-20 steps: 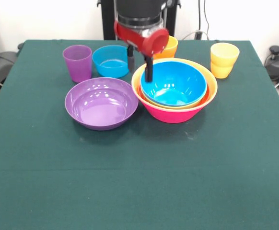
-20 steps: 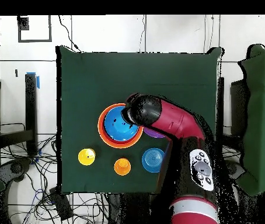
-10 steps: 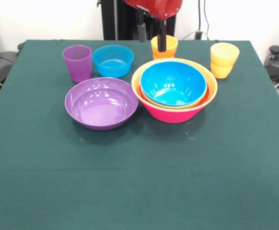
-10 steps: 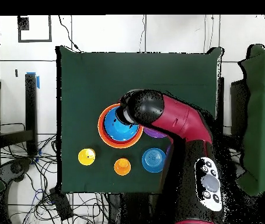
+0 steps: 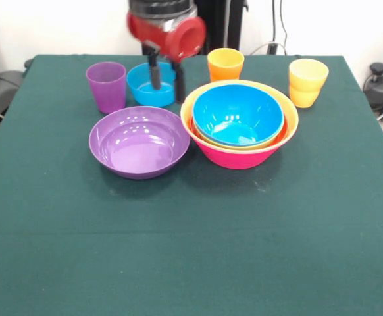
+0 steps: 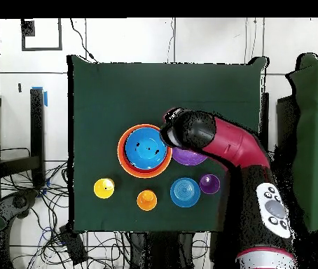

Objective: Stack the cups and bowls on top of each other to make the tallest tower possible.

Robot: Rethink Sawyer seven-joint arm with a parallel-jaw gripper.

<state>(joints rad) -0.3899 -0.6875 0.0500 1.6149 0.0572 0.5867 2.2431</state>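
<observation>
Black fingers [image 5: 166,77] spread apart, empty, hanging over purple bowl's edge by nested bowls.

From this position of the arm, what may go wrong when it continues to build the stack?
1. The open end effector hangs between the wide purple plastic bowl and the big nested tower with the pink outer bowl. Descending here, a finger might hit either rim.
2. The wide purple plastic bowl lies close beside the tower, so lifting it could nudge the stack.
3. The purple plastic cup stands close to the small blue bowl and might tip.
</observation>
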